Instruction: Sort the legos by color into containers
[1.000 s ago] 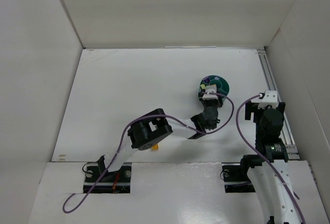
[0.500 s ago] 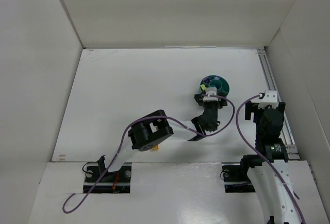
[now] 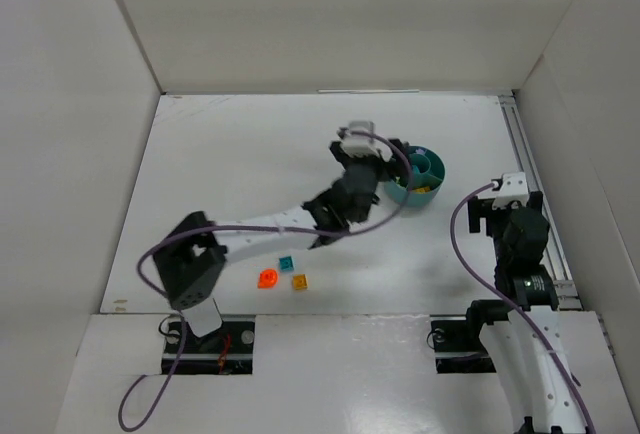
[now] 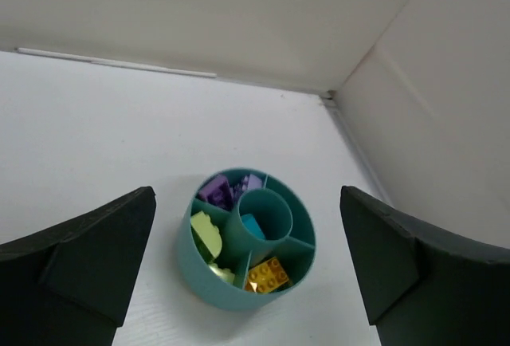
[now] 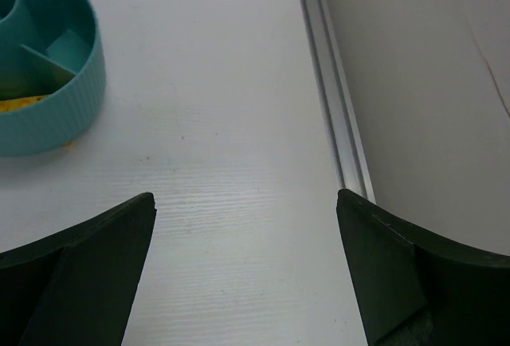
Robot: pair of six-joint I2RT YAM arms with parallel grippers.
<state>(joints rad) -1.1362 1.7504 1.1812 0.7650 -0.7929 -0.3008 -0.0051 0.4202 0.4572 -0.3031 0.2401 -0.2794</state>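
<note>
At the white table's (image 3: 220, 184) near edge lie three tiny orange and teal plastic bricks (image 3: 267, 278), well apart from the teal divided cup (image 3: 425, 195). Left gripper (image 4: 245, 198) and right gripper (image 5: 245, 202) gape empty. Light, likely slippery; pinch flat sides.

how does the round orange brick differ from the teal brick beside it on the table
Colour: the round brick is reddish orange, while the teal brick is blue-green.
Shape: the round brick has a circular outline, while the teal brick looks square.
Place: the round brick lies left of the teal brick and nearer the arm bases.
Both are tiny and lie loose on the table, outside the cup.
</note>
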